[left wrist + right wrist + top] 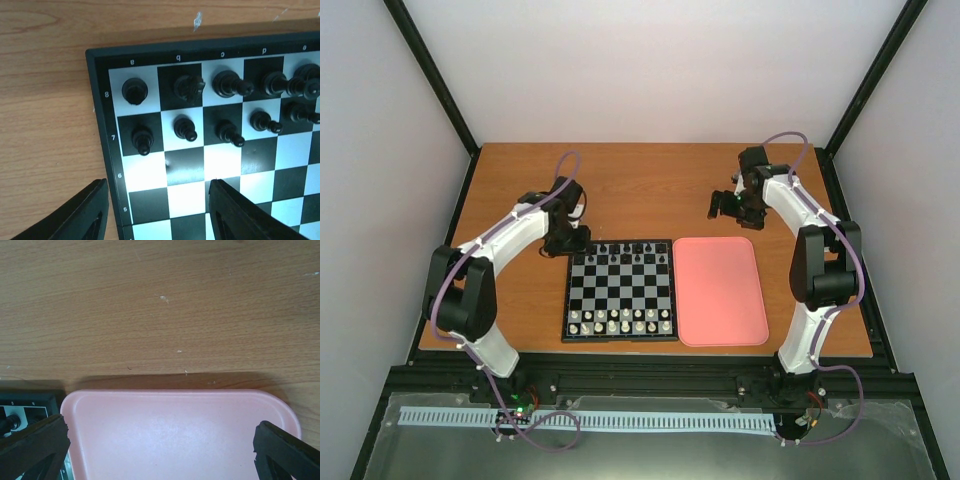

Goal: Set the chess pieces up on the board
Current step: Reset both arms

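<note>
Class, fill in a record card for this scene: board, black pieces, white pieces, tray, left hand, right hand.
board: chequered, black border
black pieces: far two rows
white pieces: near two rows
tray: pink, right of board, bare
left hand: open, over board's far left corner, empty
right hand: open, over tray's far edge, empty

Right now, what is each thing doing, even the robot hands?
black chess pieces, standing on the far rows
white pieces, standing on the near rows
board, lying flat
pink tray, nothing in it
left gripper, open, holding nothing
right gripper, wide open, holding nothing
</note>
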Controlling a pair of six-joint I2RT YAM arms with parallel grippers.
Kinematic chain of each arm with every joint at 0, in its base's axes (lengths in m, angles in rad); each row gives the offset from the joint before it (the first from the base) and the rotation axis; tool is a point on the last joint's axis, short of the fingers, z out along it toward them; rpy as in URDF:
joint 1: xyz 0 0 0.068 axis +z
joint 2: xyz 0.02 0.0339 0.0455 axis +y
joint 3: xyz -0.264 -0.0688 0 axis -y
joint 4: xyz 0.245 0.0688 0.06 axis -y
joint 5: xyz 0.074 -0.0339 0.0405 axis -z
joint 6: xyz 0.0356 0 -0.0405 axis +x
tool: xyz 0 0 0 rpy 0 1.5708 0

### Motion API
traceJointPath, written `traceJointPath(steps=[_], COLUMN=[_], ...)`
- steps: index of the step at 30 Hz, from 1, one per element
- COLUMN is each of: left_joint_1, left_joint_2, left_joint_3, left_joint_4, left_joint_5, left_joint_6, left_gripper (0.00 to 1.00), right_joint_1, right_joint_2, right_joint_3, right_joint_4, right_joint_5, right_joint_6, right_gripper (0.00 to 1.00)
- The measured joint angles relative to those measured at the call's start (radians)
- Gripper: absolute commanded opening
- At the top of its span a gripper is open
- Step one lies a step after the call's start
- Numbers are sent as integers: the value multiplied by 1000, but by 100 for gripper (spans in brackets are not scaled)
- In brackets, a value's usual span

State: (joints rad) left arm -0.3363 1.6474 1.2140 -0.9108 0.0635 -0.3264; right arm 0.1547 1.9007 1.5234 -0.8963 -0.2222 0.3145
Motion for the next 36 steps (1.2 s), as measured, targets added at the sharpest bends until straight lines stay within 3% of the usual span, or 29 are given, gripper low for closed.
traceJointPath(steps=[3, 7, 9, 26, 36], left_joint_1=[0, 0, 0, 9, 90], left_joint_2=[21, 35, 35, 5, 1], left_joint_3=[19, 43, 54, 252, 339], left_joint_4=[2, 4, -2, -109, -171], left_joint_5=[5, 11, 10, -42, -25], left_joint_6=[-9, -22, -19, -18, -18], left_gripper=[60, 90, 99, 100, 100], right_joint_1=[2, 8, 13, 42, 42], right_joint_2=[0, 0, 0, -31, -80], right_joint_3=[6, 10, 10, 84, 92], right_joint_4=[-3, -8, -9, -54, -55], right_joint_5=[-2, -2, -2, 9, 43], right_joint_6=[0, -2, -4, -29, -56], right_gripper=[100, 100, 100, 100, 100])
